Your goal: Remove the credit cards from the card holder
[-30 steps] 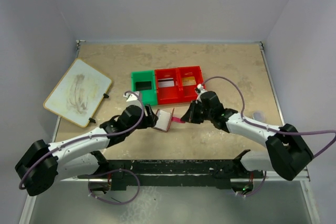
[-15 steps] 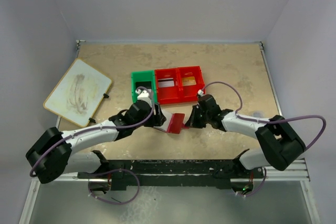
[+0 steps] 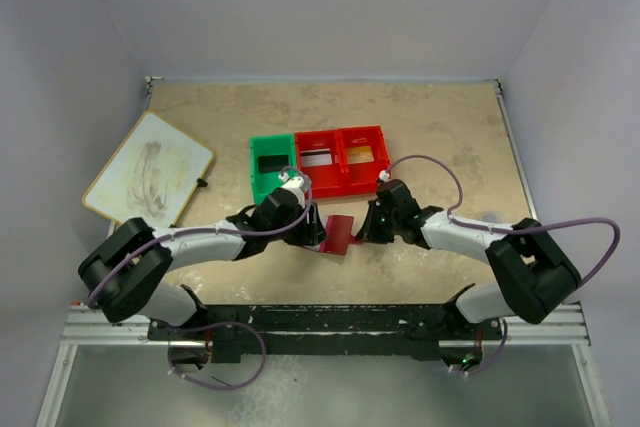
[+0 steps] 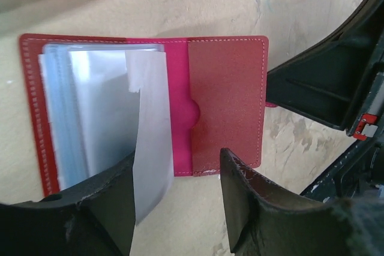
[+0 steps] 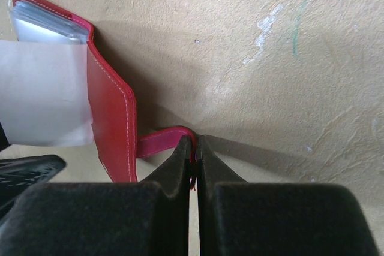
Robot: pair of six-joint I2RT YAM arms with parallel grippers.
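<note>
Card holder (image 3: pixel 338 234) lying open on the table (image 3: pixel 430 127), just in front of the bin tray (image 3: pixel 320 162), plastic sleeves (image 4: pixel 90 112) fanned upward. Right gripper (image 5: pixel 193 148) clamped tight on its red tab (image 5: pixel 162 142). Left gripper (image 4: pixel 177 166) with jaws apart, either side of one loose sleeve at the holder's near edge.

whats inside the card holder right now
The open card holder shows a stack of pale clear sleeves, one lifted, and a side pocket. No card shows; anything deep in the sleeves or pocket is hidden.

Plain pale lavender-grey walls (image 3: pixel 320 7) enclose three sides of a beige, mottled stone-look worktop (image 3: pixel 440 127) under soft, even light.
</note>
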